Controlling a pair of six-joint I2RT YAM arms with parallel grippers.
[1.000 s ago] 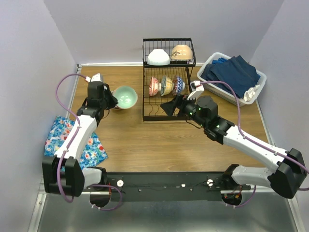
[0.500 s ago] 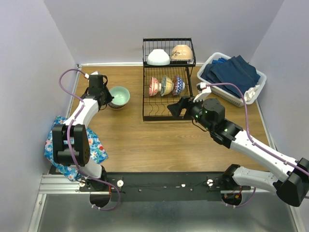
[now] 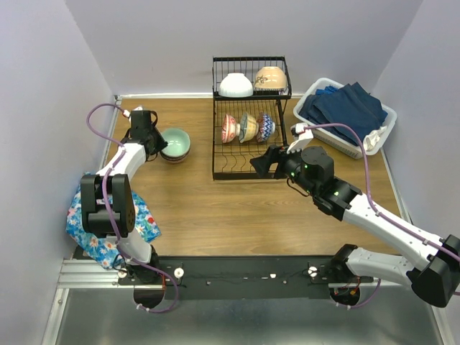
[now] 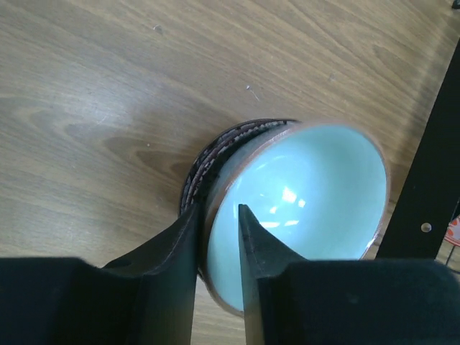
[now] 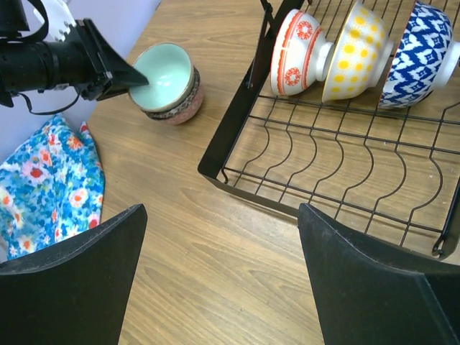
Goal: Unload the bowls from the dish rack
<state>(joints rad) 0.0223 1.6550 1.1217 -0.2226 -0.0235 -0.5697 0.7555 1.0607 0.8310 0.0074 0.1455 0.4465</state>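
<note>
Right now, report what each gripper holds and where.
Left gripper straddles the rim of the mint-green bowl; a firm grip cannot be told. Right gripper, open, holds nothing.

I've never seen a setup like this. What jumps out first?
A black wire rack stands mid-table at the back, three patterned bowls on edge in its lower tier and two more on its top shelf. To the left, a mint-green bowl tops a small stack, the jaws of the left arm straddling its rim.

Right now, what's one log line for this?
left gripper: jaws parted astride rim of mint-green bowl | bowl: atop stack on table | right gripper: open, empty, near dish rack | lower tier: three bowls
</note>
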